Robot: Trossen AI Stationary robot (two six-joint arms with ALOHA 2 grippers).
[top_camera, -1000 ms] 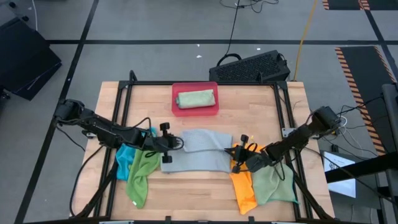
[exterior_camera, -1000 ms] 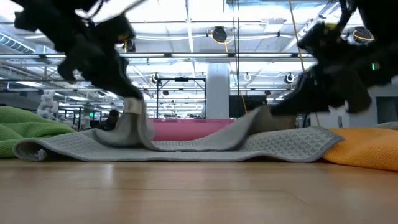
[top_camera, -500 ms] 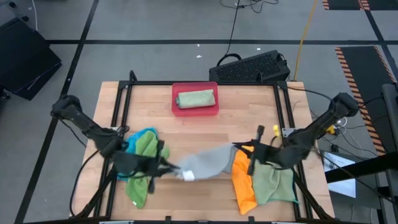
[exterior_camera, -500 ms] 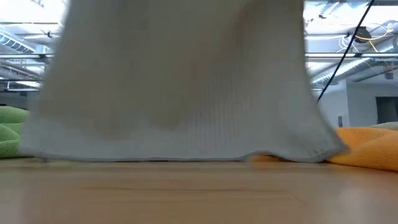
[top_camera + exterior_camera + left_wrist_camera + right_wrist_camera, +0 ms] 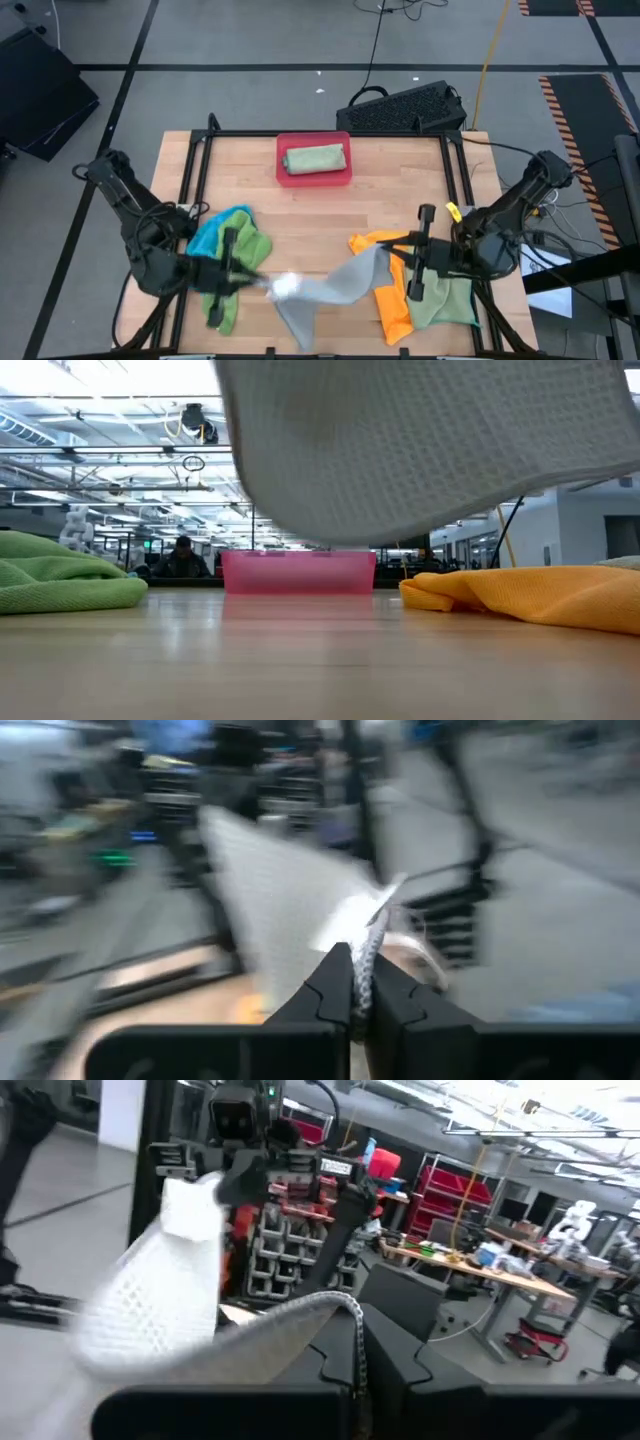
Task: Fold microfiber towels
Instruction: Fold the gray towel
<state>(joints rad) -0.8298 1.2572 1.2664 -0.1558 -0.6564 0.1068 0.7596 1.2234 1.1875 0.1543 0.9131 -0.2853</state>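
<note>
So that it can be spread for folding, the light grey waffle-weave microfiber towel (image 5: 335, 288) is held aloft between left gripper (image 5: 268, 285) and right gripper (image 5: 385, 250), both jaws clamped on its corners.

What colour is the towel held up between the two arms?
Light grey towel, with a waffle weave; clearest in the low view.

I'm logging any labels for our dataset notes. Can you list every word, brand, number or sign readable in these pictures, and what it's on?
None can be read.
grey towel: plain weave, no tag or print showing.
pink tray: no marking visible.
Background shelves and benches in the right wrist view: coloured patches that may be labels, too small and blurred to read.
Left wrist view: motion blur, nothing legible.
</note>
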